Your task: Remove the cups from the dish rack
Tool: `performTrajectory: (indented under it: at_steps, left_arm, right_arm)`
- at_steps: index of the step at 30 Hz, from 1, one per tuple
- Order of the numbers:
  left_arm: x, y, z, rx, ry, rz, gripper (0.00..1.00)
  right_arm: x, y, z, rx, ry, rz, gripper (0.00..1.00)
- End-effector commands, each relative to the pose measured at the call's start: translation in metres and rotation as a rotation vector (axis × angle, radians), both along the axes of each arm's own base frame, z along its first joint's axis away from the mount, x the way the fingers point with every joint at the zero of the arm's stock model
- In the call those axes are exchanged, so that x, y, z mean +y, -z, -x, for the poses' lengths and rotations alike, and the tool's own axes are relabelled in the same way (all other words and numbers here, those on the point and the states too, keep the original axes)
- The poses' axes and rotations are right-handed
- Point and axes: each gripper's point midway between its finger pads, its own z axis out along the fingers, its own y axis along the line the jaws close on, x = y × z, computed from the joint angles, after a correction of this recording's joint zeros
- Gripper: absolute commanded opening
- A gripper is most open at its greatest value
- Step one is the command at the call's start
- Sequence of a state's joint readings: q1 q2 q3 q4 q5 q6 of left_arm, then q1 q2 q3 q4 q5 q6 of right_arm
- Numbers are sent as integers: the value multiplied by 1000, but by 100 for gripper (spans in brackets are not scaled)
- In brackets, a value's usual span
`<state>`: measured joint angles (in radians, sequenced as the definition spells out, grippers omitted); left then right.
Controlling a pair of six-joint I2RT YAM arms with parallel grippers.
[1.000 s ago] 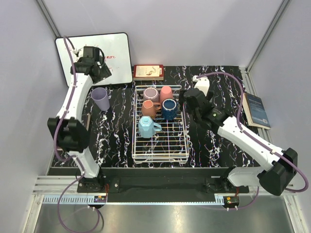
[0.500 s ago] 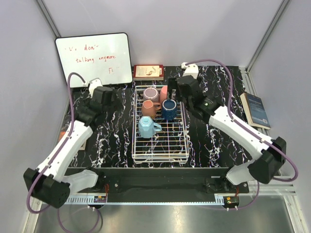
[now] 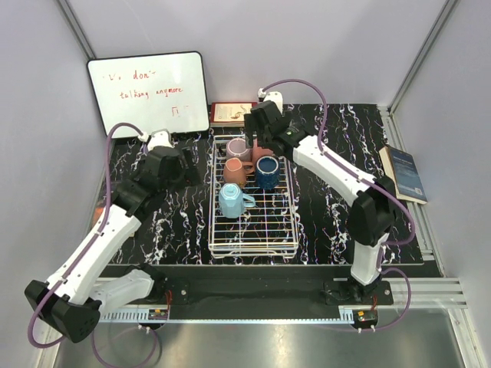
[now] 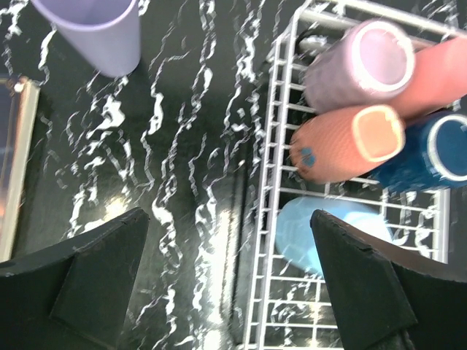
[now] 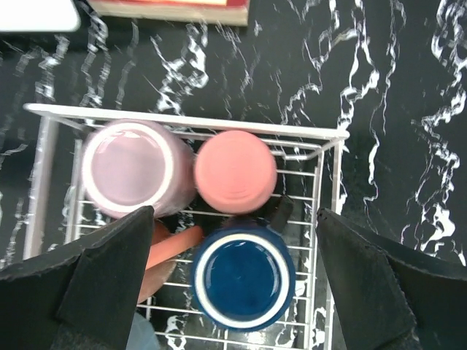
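The white wire dish rack [image 3: 253, 230] lies mid-table. In it stand a mauve cup [image 3: 236, 147], a salmon pink cup [image 5: 235, 171], a terracotta mug [image 3: 234, 170], a dark blue mug [image 3: 267, 172] and a light blue mug [image 3: 230, 201]. A lavender cup [image 4: 91, 29] stands on the table left of the rack; my left arm hides it in the top view. My left gripper [image 3: 184, 170] is open and empty, above the table by the rack's left side [image 4: 281, 182]. My right gripper [image 3: 261, 134] is open and empty above the rack's far end, over the dark blue mug [image 5: 244, 281].
A whiteboard [image 3: 149, 92] leans at the back left. A red book [image 3: 234, 113] lies behind the rack. A blue book [image 3: 404, 172] lies at the right edge. A flat framed object [image 4: 14, 160] lies on the table to the left.
My left arm has swung from the whiteboard corner down to the rack's left side, covering the lavender cup. My right arm has moved from the rack's right side to above its far end.
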<state>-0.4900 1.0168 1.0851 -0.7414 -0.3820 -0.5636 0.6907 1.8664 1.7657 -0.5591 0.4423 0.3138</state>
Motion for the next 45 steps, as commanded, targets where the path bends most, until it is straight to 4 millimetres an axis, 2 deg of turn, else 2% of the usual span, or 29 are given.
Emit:
performTrajectory:
  at_steps: [1, 7, 13, 20, 27, 31, 43, 44, 45]
  left_arm:
    - [5, 5, 5, 1, 7, -24, 99]
    - [4, 17, 5, 31, 7, -39, 99]
    - [3, 23, 3, 51, 6, -49, 99]
    - [4, 27, 1, 60, 0, -70, 99]
    - [2, 38, -1, 94, -4, -76, 99]
    - [0, 41, -1, 105, -2, -75, 99]
    - [-2, 48, -1, 126, 4, -77, 99]
    - [-3, 48, -1, 127, 6, -75, 99]
    - [-3, 49, -1, 128, 7, -77, 99]
  right_arm:
    - [-3, 2, -12, 43, 8, -38, 100]
    - [-2, 21, -21, 95, -4, -55, 100]
    - [7, 32, -28, 113, -27, -59, 100]
    - [8, 44, -38, 137, -15, -72, 100]
    - [4, 58, -44, 159, -2, -67, 85]
    - [3, 66, -44, 175, -2, -61, 67]
    - [2, 91, -42, 233, -2, -60, 65]
    - [1, 92, -41, 236, -2, -56, 61]
    - [1, 94, -41, 238, 0, -53, 45]
